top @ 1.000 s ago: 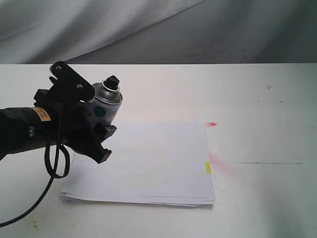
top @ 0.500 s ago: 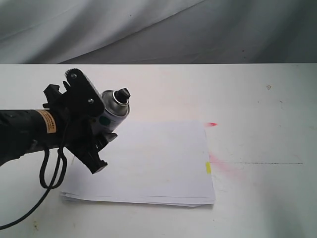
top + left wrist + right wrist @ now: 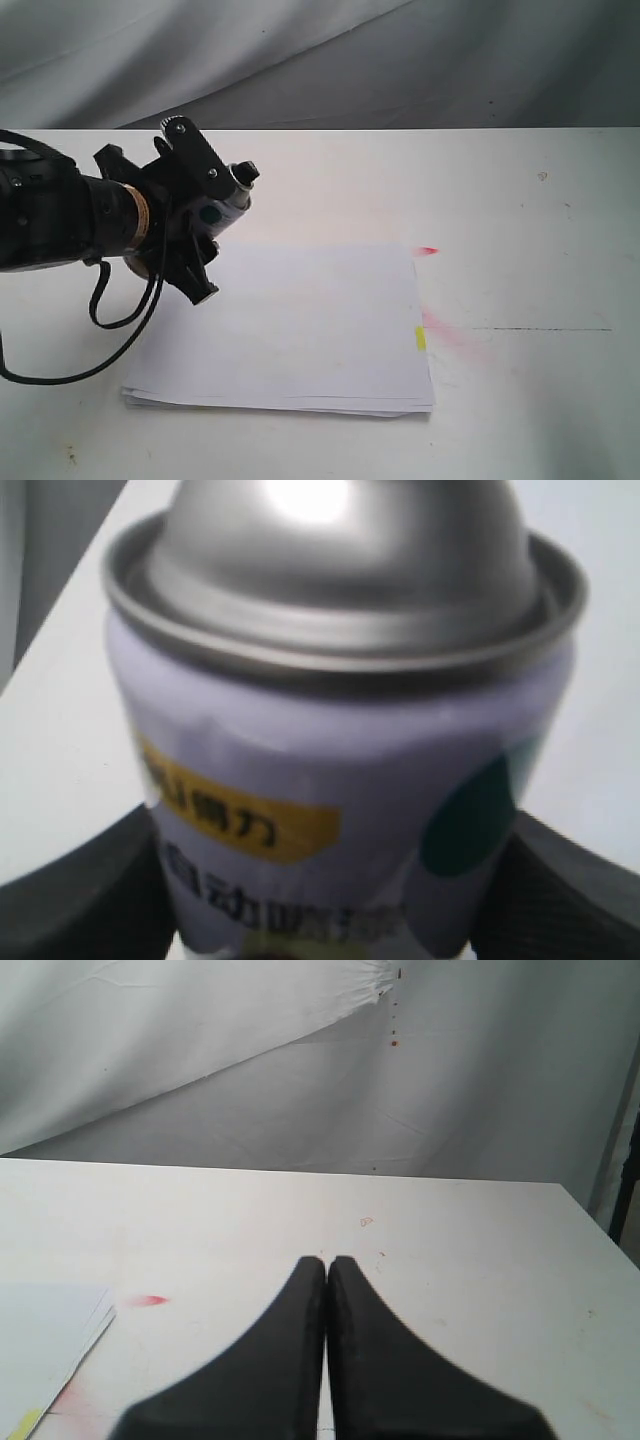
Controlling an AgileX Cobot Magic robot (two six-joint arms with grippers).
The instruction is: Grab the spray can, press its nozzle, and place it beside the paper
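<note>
Grey drape (image 3: 300, 60) backs white table (image 3: 520, 200); left gripper (image 3: 207, 225) grips spray can (image 3: 226, 196), right gripper (image 3: 326, 1272) closed.

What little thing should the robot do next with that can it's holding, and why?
Probably bring the right end effector, shut and away from the can, over to the nozzle to press it. The left end effector grips the spray can off the table, tilted, above a corner of the paper. Nothing touches the nozzle, so the press looks not yet done.
</note>
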